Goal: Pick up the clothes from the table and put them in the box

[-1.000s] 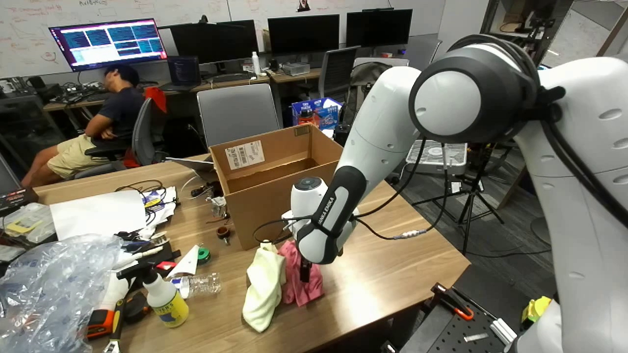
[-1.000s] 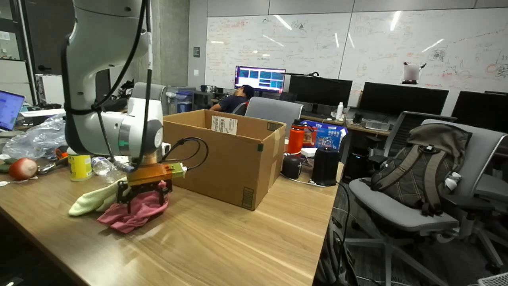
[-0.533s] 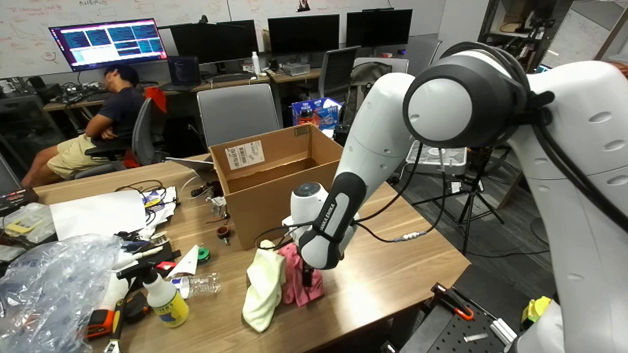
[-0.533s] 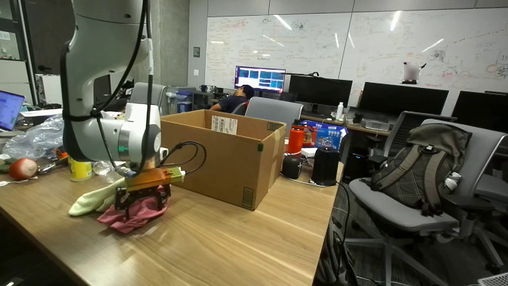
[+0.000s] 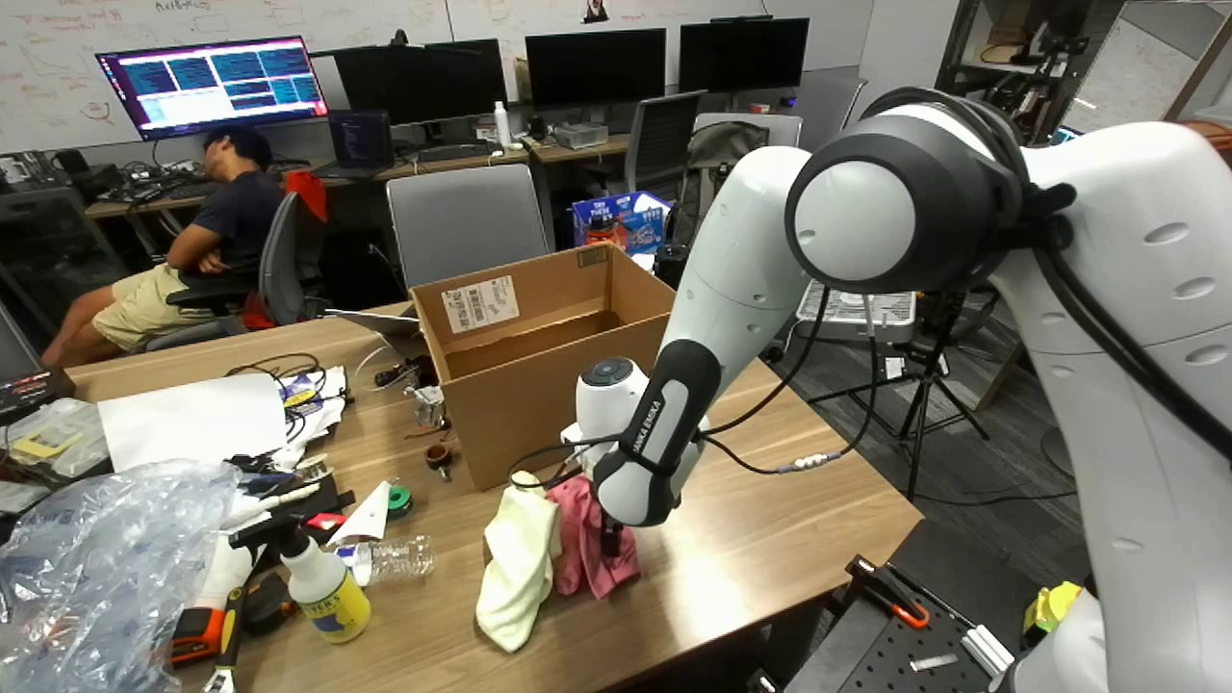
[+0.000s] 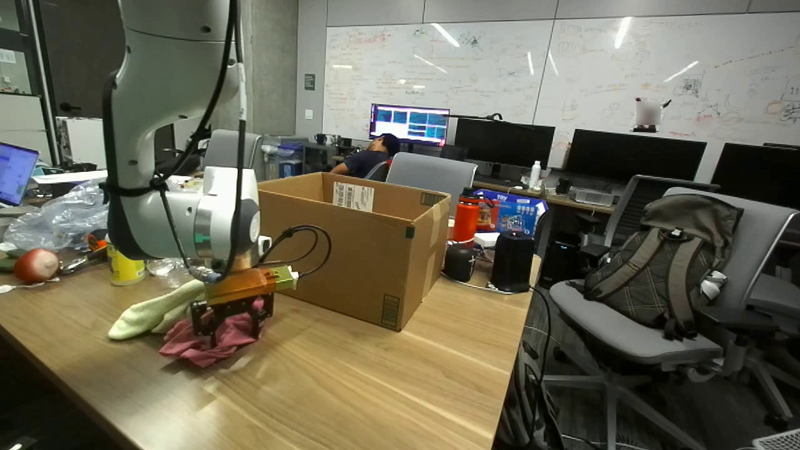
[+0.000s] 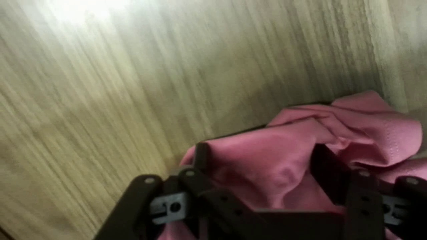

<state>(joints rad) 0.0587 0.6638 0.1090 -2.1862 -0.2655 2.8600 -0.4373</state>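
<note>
The gripper (image 7: pixel 262 156) points down at a rumpled pink cloth (image 7: pixel 293 150), its two fingers (image 7: pixel 201 157) apart — folds show between them in the wrist view, at the lower right of the frame; the cloth lies on a wood-grained table (image 6: pixel 350 375), at lower left in an exterior view; a pale yellow cloth (image 5: pixel 520 568) lies just beside it, at lower center in an exterior view; an open-topped cardboard box (image 6: pixel 356 269) stands near both cloths — mid-frame in both exterior views; an orange bottle (image 6: pixel 465 219) stands right of the box in an exterior view; at lower left in an exterior view, a clear bottle (image 5: pixel 399 558) lies on its side, a spray bottle (image 5: pixel 327 597) stands upright and crumpled plastic (image 5: pixel 106 568) spreads across the corner; at upper left, beyond the table, a person (image 5: pixel 241 207) sits in an office chair (image 5: pixel 284 255); the white robot arm (image 5: pixel 741 231) fills the right side.
</note>
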